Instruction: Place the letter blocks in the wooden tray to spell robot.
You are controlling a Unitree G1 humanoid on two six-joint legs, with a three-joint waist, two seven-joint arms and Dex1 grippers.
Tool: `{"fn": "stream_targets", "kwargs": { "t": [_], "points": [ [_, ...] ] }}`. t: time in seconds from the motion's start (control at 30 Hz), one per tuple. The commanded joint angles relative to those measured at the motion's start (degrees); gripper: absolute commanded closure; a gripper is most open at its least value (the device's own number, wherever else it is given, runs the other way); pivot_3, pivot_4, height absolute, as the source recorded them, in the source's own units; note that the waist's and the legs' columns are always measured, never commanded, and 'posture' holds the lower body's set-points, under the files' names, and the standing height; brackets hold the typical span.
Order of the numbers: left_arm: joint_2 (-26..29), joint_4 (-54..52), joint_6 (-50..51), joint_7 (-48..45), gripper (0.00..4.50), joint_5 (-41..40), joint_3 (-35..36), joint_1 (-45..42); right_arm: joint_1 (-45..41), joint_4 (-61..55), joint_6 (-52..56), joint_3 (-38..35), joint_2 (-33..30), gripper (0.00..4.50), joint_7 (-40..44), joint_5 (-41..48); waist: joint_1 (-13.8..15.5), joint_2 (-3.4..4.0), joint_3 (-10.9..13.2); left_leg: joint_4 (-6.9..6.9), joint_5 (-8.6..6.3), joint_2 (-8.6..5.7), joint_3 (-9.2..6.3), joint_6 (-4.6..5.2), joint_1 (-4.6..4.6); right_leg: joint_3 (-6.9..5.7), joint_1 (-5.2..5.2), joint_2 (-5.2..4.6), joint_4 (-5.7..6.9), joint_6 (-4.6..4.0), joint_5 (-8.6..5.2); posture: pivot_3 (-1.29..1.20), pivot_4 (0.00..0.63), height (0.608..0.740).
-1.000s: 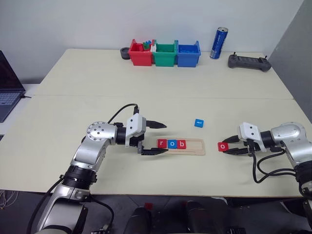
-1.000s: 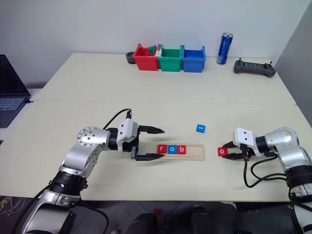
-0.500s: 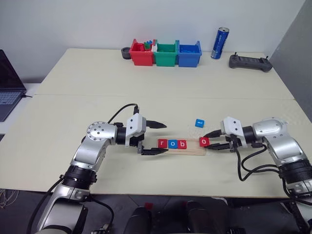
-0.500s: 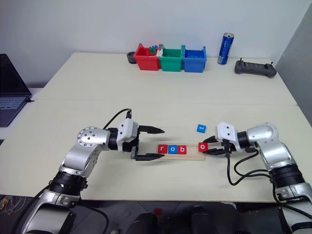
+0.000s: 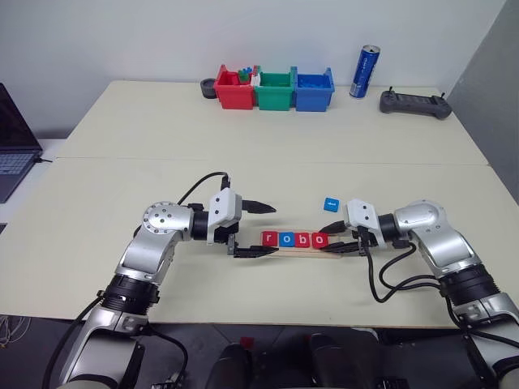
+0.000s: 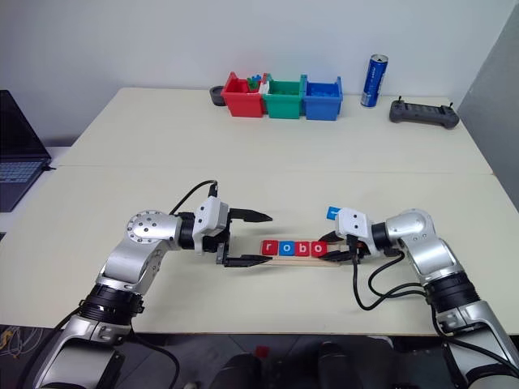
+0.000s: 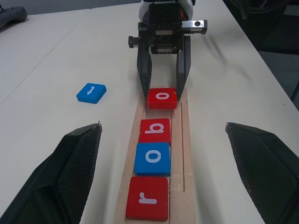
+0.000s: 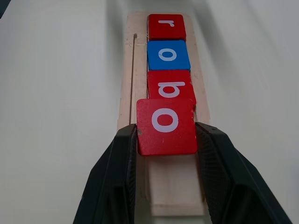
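The right end effector [image 5: 341, 241] pinches a small flat red square tile bearing a white "o" [image 8: 166, 126] by its two opposite side edges, holding it over the long pale wooden tray [image 8: 173, 186], just past the red "b" tile [image 8: 171, 86]. The blue "o" tile [image 8: 168, 54] and red "r" tile [image 8: 167, 26] already sit in the tray in a row. The tray lies at about six o'clock on the cream counter [image 5: 268, 154]; the loose blue "t" tile [image 5: 330, 204] rests just off its right end, toward one o'clock.

The tile looks light, rigid and smooth-faced, so a grip on the thin side edges seems the sound choice, though a slick edge could slip or tilt if the squeeze eases.

The left end effector [image 5: 259, 230] hovers at the tray's left end, its black fingers spread wide and holding nothing.

The right wrist view shows the held tile's far edge overlapping the "b" tile; whether it is seated flat cannot be told. The left wrist view instead shows the fingers [image 7: 144, 70] flanking it end-on, and the "t" tile lying beside the tray.
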Motion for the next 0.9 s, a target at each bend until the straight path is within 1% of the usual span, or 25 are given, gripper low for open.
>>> {"fn": "stream_targets", "kwargs": {
  "t": [0.03,0.33,0.57,0.63,0.77,0.9],
  "points": [
    [0.36,-2.52,0.34,0.42,0.0,-0.9,0.67,0.24,-2.04,0.08,-0.4,0.0,0.01,3.05,0.15,-0.24,0.0,0.0,0.0,0.0,0.0,0.0,0.0,0.0,0.0,0.0,0.0,0.0,0.0,0.0,0.0,0.0,0.15,0.74],
    [0.34,-2.18,0.3,0.5,0.0,-0.69,0.75,0.35,-2.57,1.1,-1.11,0.57,-0.75,3.05,1.58,-0.6,-0.01,0.0,0.0,0.0,0.0,0.0,-0.02,0.0,0.0,-0.02,0.0,0.0,0.0,0.0,0.0,0.0,0.15,0.74],
    [0.09,-1.92,0.4,0.5,0.0,-0.56,0.49,-0.26,-3.31,0.86,0.81,-0.42,-0.3,0.61,0.29,0.26,-0.02,0.0,0.0,0.0,0.0,0.0,-0.02,0.0,0.0,-0.02,0.0,0.0,0.0,0.0,0.0,0.0,0.15,0.74],
    [0.04,-1.97,0.46,0.43,0.0,-0.57,0.39,-0.31,-3.51,0.17,1.99,-1.07,-0.48,0.03,-0.04,0.91,-0.02,0.0,0.0,0.0,0.0,0.0,-0.02,0.0,0.0,-0.02,0.0,0.0,0.0,0.0,0.0,0.0,0.15,0.74],
    [0.04,-1.94,0.46,0.33,0.0,-0.59,0.36,-0.35,-3.39,-1.72,4.45,-2.31,-1.43,0.03,0.35,2.25,-0.01,0.0,0.0,-0.01,0.0,0.0,-0.02,0.0,0.0,-0.02,0.0,0.0,0.0,0.0,0.0,0.0,0.15,0.74],
    [-0.09,-1.86,0.21,0.16,0.0,-0.55,0.23,-0.29,-2.91,-2.54,4.33,-4.25,-2.22,0.03,-1.17,2.43,0.0,0.0,0.0,0.0,0.0,0.0,-0.02,0.0,0.0,-0.02,0.0,0.0,0.0,0.0,0.0,0.0,0.15,0.74]
  ]
}}
